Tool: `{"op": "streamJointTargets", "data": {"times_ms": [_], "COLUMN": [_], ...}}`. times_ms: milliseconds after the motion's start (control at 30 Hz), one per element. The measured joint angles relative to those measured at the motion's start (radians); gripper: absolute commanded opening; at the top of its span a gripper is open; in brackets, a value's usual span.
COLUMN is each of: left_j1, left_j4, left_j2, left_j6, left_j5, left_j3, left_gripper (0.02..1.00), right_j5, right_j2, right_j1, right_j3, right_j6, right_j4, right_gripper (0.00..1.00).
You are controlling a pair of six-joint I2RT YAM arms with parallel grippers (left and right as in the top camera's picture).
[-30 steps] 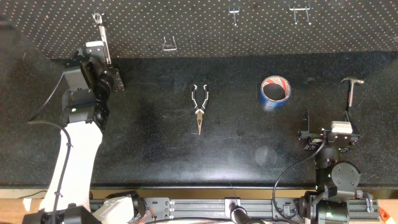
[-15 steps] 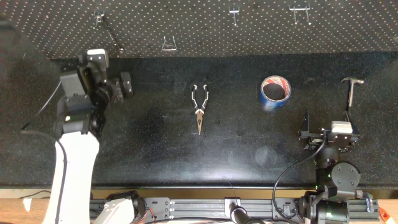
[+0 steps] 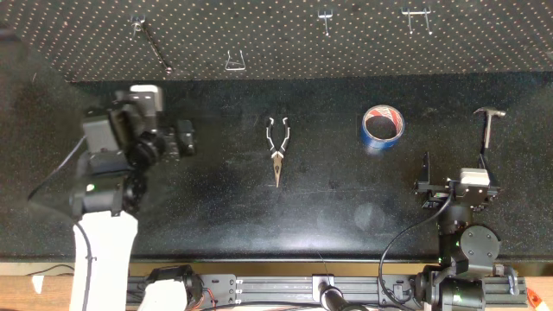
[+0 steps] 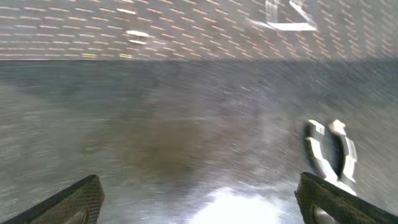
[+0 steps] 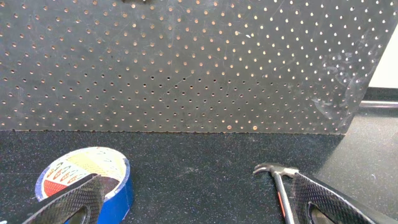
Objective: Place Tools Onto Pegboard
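On the bench (image 3: 328, 207), the pliers (image 3: 277, 149) lie mid-way, the tape roll (image 3: 382, 126) to their right, and the hammer (image 3: 486, 128) farther right. Behind stands the pegboard (image 3: 276, 34). A wrench (image 3: 154, 45) hangs at its left, with 3 hooks (image 3: 234, 60) to the wrench's right.

A black speckled worktop (image 3: 328, 207) shows a bright glare near its front edge, beside a wooden strip (image 3: 540, 281).

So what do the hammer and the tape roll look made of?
Hammer: the head looks like steel, grey with a dull sheen. The slim shaft seems metal too, though I'm unsure. Tape roll: glossy blue plastic tape, likely vinyl, on a printed, cardboard-looking core.
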Motion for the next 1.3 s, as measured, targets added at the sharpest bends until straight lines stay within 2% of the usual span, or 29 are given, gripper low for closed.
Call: {"op": "streamJointTargets", "data": {"times_ms": [133, 300, 400, 767, 1300], "left_j1": [-0.289, -0.453, -0.506, -0.528, -0.562], "left_j4": [-0.021, -0.113, -0.205, -0.297, -0.301], "left_j2": [0.109, 0.280, 0.427, 0.721, 0.835], "left_j6": [-0.158, -0.360, -0.413, -0.524, -0.565], "left_j5": [-0.074, -0.105, -0.112, -0.100, -0.142], "left_j3": [0.001, 0.040, 0.145, 0.458, 0.518], "left_gripper": [0.996, 0.996, 0.996, 0.996, 0.996], "right_j5": [0.000, 0.000, 0.000, 0.000, 0.000], "right_j2": [0.000, 0.000, 0.000, 0.000, 0.000], "right_j1": [0.000, 0.000, 0.000, 0.000, 0.000], "right_j3": [0.000, 0.000, 0.000, 0.000, 0.000], "right_j6": [0.000, 0.000, 0.000, 0.000, 0.000], "right_j4": [0.000, 0.000, 0.000, 0.000, 0.000], "right_gripper": [0.976, 0.976, 0.976, 0.976, 0.976]}}
